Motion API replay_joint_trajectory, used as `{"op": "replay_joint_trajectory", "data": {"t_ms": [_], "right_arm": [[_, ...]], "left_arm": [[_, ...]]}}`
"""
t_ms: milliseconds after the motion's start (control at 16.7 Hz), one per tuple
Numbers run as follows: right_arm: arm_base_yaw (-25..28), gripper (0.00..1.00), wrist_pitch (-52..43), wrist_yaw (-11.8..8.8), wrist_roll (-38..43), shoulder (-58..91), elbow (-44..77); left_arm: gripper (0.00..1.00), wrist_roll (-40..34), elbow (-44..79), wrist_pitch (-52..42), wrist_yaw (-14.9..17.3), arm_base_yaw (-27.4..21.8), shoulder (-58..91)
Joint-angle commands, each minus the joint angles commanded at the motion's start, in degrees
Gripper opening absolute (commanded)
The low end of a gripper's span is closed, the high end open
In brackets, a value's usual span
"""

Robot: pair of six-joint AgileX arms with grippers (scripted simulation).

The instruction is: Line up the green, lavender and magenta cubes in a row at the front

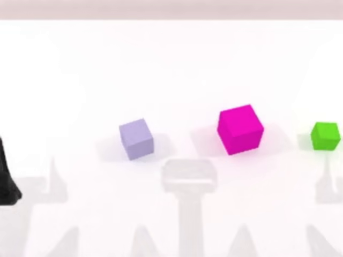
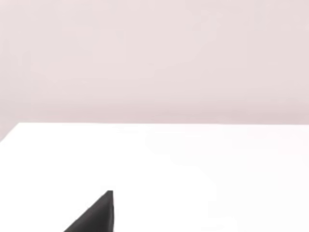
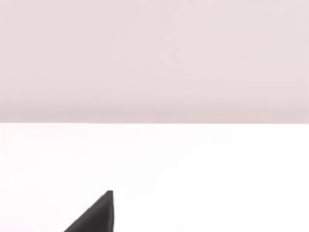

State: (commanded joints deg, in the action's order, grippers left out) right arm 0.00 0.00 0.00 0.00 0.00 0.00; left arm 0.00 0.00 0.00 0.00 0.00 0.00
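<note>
Three cubes stand in a rough row across the white table in the top view. The lavender cube [image 1: 136,138] is left of centre, the larger magenta cube [image 1: 240,129] is right of centre, and the small green cube [image 1: 325,135] is near the right edge. My left arm [image 1: 7,176] is a dark shape at the left edge, well clear of the lavender cube. My right arm is out of the top view. Each wrist view shows only a dark wedge of its own gripper [image 2: 99,217] [image 3: 99,217] over bare table, with no cube in sight.
Pale grey ghost-like shapes lie along the front of the table, among them a T-shaped one [image 1: 188,179] between the lavender and magenta cubes. The table's far edge [image 1: 171,20] meets a pinkish wall.
</note>
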Motion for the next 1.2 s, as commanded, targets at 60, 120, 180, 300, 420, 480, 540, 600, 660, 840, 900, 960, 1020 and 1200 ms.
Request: {"op": "replay_joint_trajectory", "data": {"t_ms": [60,120,180,300,420,480,540,600,660,840,900,960,1020,1200], "right_arm": [[0.0,1.0,0.0,0.0,0.0,0.0,0.0],[0.0,1.0,0.0,0.0,0.0,0.0,0.0],[0.0,1.0,-0.4,0.0,0.1,0.6,0.6],[0.1,1.0,-2.5,0.1,0.4,3.5,3.5],[0.5,1.0,-6.0,0.1,1.0,8.8,8.7],[0.7,1.0,-8.2,0.1,1.3,12.4,11.9],[1.0,1.0,-10.6,0.1,1.7,16.6,15.6],[1.3,1.0,-13.3,0.0,2.1,21.4,19.5],[1.6,1.0,-16.2,0.0,2.5,26.8,23.6],[2.5,1.0,-25.8,0.0,3.8,45.2,36.7],[2.9,1.0,-29.1,0.0,4.3,51.8,41.2],[3.2,1.0,-32.5,0.0,4.7,58.2,45.7],[3.5,1.0,-35.9,0.0,5.2,64.5,50.1],[4.3,1.0,-45.5,0.2,6.5,81.4,62.8]], "left_arm": [[1.0,0.0,0.0,0.0,0.0,0.0,0.0],[1.0,0.0,0.0,0.0,0.0,0.0,0.0],[1.0,0.0,0.0,0.0,0.0,0.0,0.0],[1.0,0.0,0.0,0.0,0.0,0.0,0.0],[1.0,0.0,0.0,0.0,0.0,0.0,0.0],[1.0,0.0,0.0,0.0,0.0,0.0,0.0],[1.0,0.0,0.0,0.0,0.0,0.0,0.0],[1.0,0.0,0.0,0.0,0.0,0.0,0.0],[1.0,0.0,0.0,0.0,0.0,0.0,0.0],[1.0,0.0,0.0,0.0,0.0,0.0,0.0],[1.0,0.0,0.0,0.0,0.0,0.0,0.0],[1.0,0.0,0.0,0.0,0.0,0.0,0.0],[1.0,0.0,0.0,0.0,0.0,0.0,0.0],[1.0,0.0,0.0,0.0,0.0,0.0,0.0]]}}
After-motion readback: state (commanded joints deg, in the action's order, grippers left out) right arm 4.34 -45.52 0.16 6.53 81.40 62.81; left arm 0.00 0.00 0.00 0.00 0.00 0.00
